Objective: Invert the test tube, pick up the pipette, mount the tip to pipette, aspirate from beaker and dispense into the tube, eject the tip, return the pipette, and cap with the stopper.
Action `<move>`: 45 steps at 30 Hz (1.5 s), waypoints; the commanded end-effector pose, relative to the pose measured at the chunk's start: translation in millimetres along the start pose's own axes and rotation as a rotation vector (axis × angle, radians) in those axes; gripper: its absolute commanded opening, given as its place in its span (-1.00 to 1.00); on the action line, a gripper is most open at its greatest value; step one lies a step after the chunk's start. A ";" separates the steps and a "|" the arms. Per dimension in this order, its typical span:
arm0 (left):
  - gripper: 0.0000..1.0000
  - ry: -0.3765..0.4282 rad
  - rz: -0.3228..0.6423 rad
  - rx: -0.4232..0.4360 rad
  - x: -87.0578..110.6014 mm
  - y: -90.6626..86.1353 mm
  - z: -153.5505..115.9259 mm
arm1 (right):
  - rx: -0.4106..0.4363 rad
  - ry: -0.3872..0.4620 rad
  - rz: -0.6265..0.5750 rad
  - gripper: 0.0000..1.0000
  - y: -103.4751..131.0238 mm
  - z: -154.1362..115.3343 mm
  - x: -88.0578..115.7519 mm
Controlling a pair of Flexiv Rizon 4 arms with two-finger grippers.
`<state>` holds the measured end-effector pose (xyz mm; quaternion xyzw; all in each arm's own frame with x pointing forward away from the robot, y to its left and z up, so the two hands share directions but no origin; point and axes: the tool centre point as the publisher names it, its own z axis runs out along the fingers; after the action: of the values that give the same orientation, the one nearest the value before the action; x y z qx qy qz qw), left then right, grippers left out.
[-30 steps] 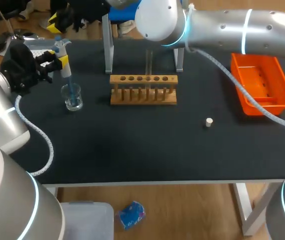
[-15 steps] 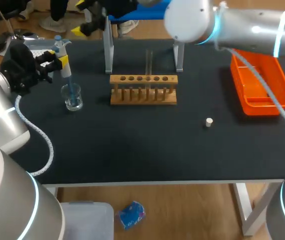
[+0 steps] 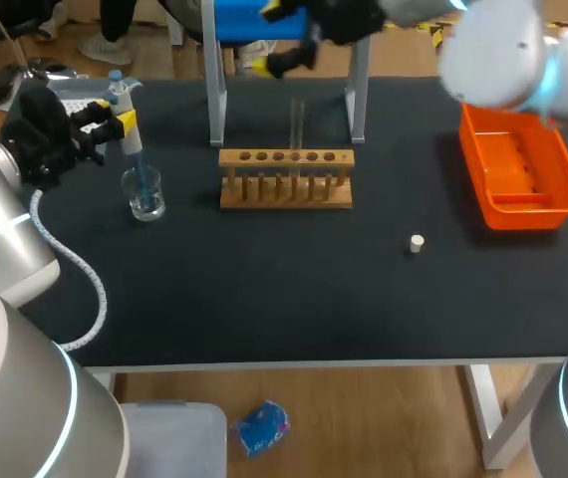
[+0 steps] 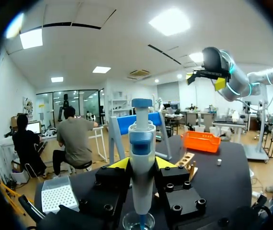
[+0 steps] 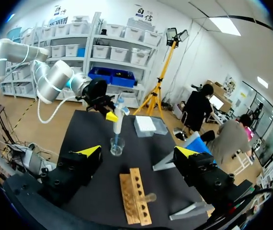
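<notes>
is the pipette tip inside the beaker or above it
Inside. In the head view the pipette, held in the left tool, stands upright with its blue tip below the beaker rim.

beaker [image 3: 145,199] left of rack [image 3: 285,179] | stopper [image 3: 417,243] right-front | bin [image 3: 516,164] far right

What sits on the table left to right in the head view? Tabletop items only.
Tip box → beaker → wooden rack → stopper → orange bin. Skipped for overlap: the pipette over the beaker and the test tube in the rack.
</notes>
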<state>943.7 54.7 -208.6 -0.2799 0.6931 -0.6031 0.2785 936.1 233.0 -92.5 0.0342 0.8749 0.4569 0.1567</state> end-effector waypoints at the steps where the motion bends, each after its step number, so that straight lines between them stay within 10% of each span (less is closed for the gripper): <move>1: -1.00 0.001 -0.001 -0.003 -0.3 -0.8 0.4 | -0.039 -0.017 0.011 1.00 -42.8 -112.4 3.6; 17: -1.00 0.001 -0.001 -0.003 -0.3 -0.8 0.4 | -0.133 -0.007 0.050 1.00 -145.2 -126.4 12.8; 45: -1.00 0.001 -0.001 -0.003 -0.3 -0.8 0.4 | -0.205 0.001 0.131 1.00 -186.3 -17.1 13.4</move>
<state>943.7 54.7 -208.6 -0.2799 0.6931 -0.6031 0.2785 923.3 105.2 -234.4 0.0754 0.8151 0.5586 0.1338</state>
